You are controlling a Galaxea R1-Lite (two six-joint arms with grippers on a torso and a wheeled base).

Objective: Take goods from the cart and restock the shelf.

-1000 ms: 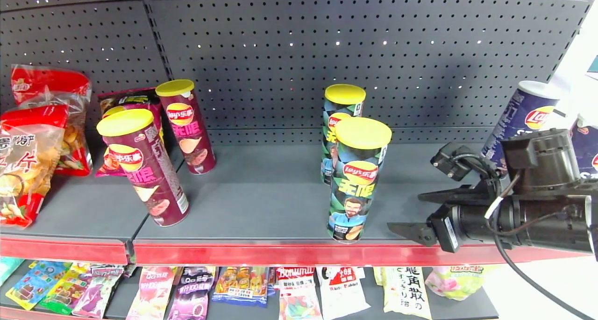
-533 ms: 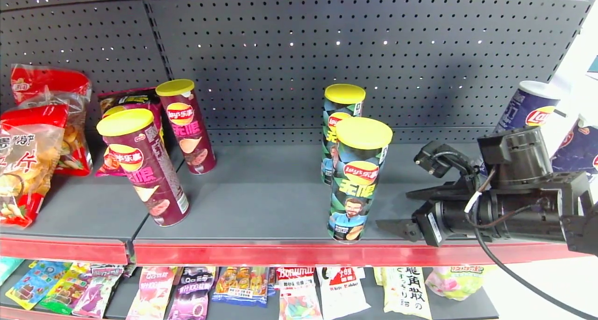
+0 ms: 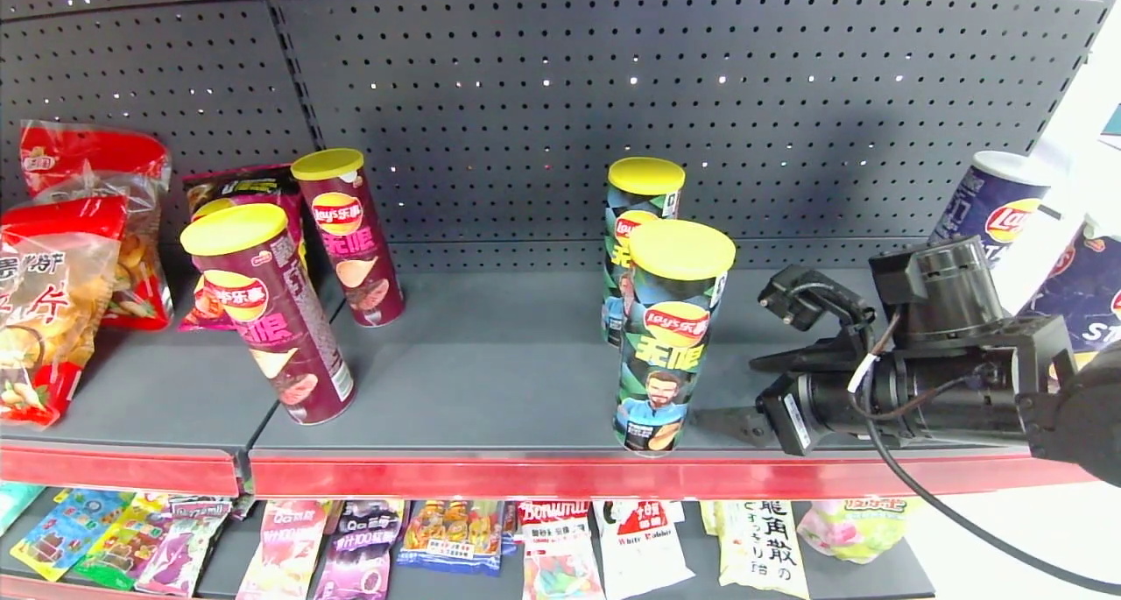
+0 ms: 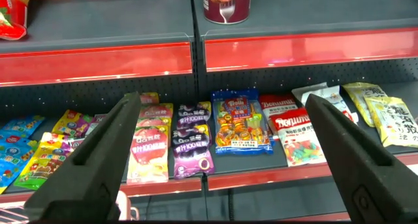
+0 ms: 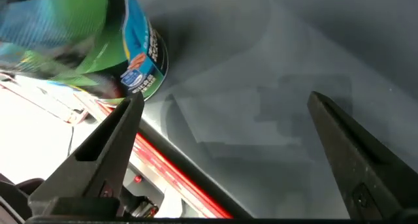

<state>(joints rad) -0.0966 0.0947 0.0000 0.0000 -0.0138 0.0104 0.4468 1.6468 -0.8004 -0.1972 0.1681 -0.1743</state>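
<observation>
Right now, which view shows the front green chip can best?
Head view: the front green can stands whole, upright at the shelf edge. Right wrist view catches its blurred lower end. Left wrist view faces candy bags below.

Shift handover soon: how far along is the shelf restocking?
Done, apparently: the front green can and rear green can stand on the shelf. In hand: nothing; the right end effector is open beside the front green can, the left end effector open and empty. Left: bare shelf space suggests more to place.
</observation>
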